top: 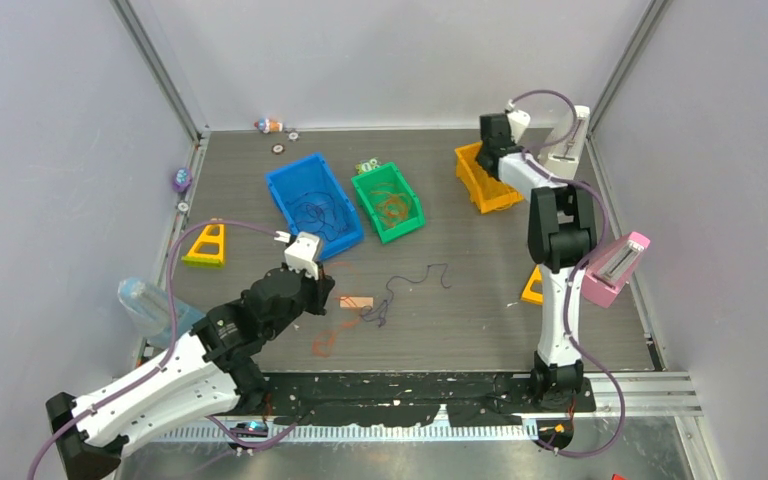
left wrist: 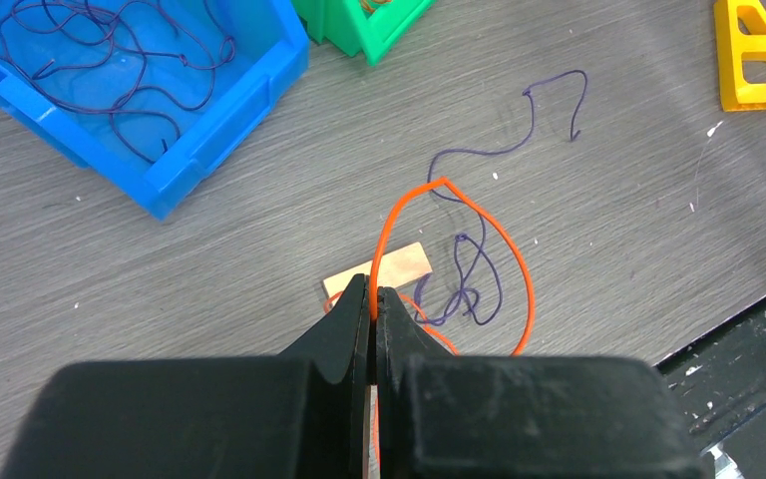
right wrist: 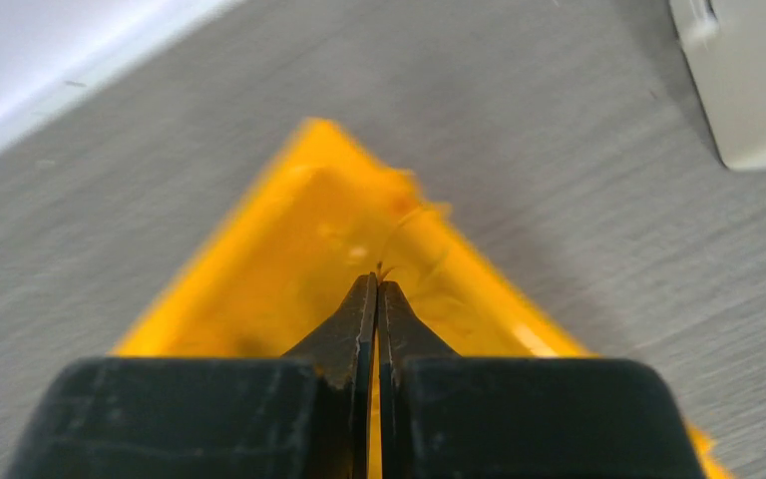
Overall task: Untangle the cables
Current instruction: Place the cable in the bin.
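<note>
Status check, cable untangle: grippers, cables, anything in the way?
Left gripper shut on orange cable. Right gripper shut, over yellow bin. Purple cable crosses the orange loop; wooden block close by.

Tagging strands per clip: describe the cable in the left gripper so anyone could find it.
Above the table near the blue bin, the left gripper is shut on the orange cable. It loops out from the tips beside a small wooden block; it is bright orange, unlike the thin purple cable it crosses.
</note>
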Action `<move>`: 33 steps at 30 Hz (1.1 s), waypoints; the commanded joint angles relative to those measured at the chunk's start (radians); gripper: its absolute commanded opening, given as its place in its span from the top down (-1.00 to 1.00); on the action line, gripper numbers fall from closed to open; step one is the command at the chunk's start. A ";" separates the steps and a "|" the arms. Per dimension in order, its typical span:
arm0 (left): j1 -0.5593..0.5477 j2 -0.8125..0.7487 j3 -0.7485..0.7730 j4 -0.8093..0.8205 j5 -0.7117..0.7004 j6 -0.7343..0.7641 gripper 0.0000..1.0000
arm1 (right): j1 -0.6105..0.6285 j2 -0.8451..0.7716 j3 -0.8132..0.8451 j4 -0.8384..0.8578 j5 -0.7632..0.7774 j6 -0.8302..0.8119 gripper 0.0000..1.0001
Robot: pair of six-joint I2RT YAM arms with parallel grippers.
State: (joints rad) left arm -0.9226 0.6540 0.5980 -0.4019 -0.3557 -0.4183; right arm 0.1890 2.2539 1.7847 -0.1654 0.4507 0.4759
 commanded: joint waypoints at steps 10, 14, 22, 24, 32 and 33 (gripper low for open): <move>0.002 -0.032 0.003 0.011 -0.010 0.001 1.00 | -0.080 -0.052 0.021 -0.123 -0.251 0.044 0.90; 0.002 -0.045 0.001 0.008 -0.003 -0.004 1.00 | -0.082 -0.012 0.054 -0.231 -0.238 -0.030 0.89; 0.002 -0.087 -0.009 -0.007 0.004 -0.006 1.00 | -0.086 -0.062 -0.071 -0.367 -0.299 -0.065 0.89; 0.002 -0.104 -0.014 -0.007 0.009 -0.004 1.00 | -0.085 -0.087 -0.124 -0.378 -0.352 -0.059 0.90; 0.001 -0.159 -0.029 -0.011 0.011 0.004 1.00 | -0.059 -0.358 -0.405 -0.280 -0.412 0.009 0.89; 0.001 -0.160 -0.029 -0.011 0.011 0.004 1.00 | -0.059 -0.371 -0.395 -0.298 -0.401 -0.002 0.89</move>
State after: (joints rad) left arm -0.9226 0.5091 0.5743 -0.4252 -0.3477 -0.4152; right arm 0.1204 1.9881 1.3834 -0.4603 0.0772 0.4595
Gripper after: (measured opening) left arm 0.005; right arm 0.060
